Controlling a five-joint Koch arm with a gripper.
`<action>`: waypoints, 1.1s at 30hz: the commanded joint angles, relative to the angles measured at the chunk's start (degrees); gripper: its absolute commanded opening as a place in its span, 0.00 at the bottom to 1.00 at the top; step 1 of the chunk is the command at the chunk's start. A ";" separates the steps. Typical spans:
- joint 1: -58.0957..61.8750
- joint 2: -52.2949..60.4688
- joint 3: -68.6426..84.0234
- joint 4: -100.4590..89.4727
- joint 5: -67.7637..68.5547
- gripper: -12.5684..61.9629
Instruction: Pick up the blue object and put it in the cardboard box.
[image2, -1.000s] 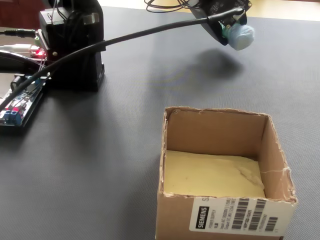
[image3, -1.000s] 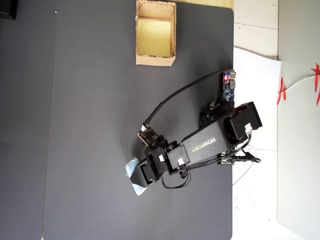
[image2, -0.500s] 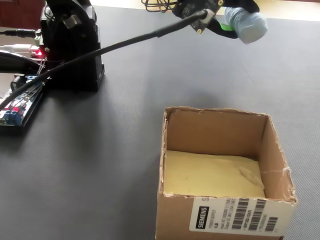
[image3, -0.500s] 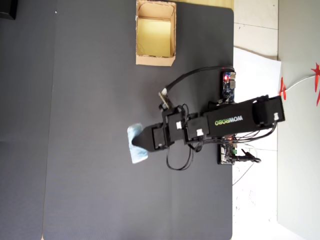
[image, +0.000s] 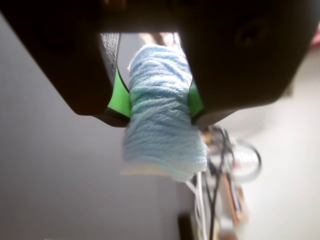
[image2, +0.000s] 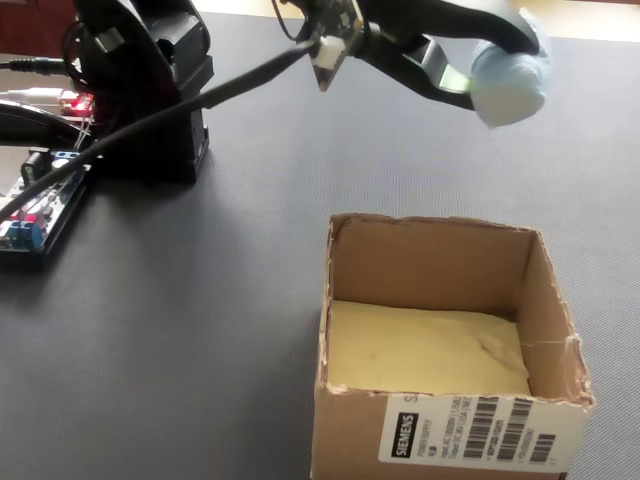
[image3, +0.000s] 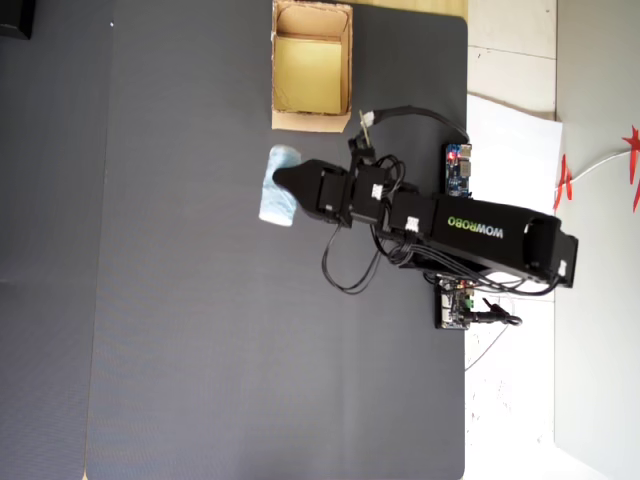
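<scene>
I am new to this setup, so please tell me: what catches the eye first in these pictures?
First, the blue object, pinched between the green-padded fingers and held in the air. Next, the open cardboard box, empty, near the front in the fixed view; in the overhead view the blue object hangs just short of it.

In the overhead view, the blue object (image3: 279, 186) sits between the pincer (image3: 283, 183) jaws, just below the cardboard box (image3: 311, 122).

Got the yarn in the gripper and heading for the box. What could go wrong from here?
1. The gripper pinches the blue bundle only at its middle; the soft ends hang free, so it might slip out.
2. In the overhead view the bundle is still short of the box; releasing now would likely drop it on the mat.
</scene>
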 joint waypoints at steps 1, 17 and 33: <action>3.60 1.58 -2.90 -6.59 -0.88 0.25; 24.08 -12.92 -16.87 -1.85 -4.48 0.25; 30.85 -15.82 -16.35 5.36 0.53 0.58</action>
